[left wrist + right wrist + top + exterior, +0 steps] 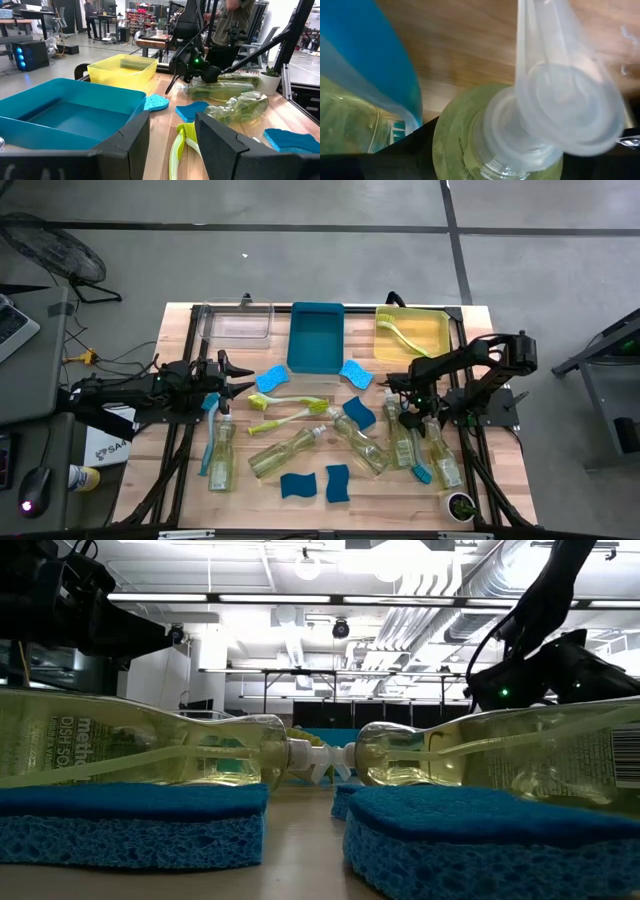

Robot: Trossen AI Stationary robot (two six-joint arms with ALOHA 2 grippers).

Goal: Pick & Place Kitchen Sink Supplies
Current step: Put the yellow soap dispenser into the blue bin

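Several clear pump bottles of yellow-green soap lie on their sides on the wooden table, among them one bottle [402, 438] under my right gripper [405, 416]. That gripper slants down, open, its fingers on either side of this bottle's shoulder [465, 145], below the pump cap [570, 110]. Blue sponges [297, 485] and two lime dish brushes [290, 408] lie flat around the middle. Another lime brush [405, 335] lies in the yellow bin. My left gripper [238, 385] waits level and open at the table's left, with nothing between its fingers [220, 145]. My right gripper straddles the bottle's shoulder [450, 150] just below the neck, coming slanting from above. I cannot tell whether its fingers touch the bottle. The bottle lies on its side on the table.
A clear bin [238, 323], a teal bin [316, 358] and a yellow bin [440, 330] stand in a row along the far edge. More bottles [285, 452] and a blue brush [421, 470] crowd the near half. A small plant [460, 505] sits at the near right corner.
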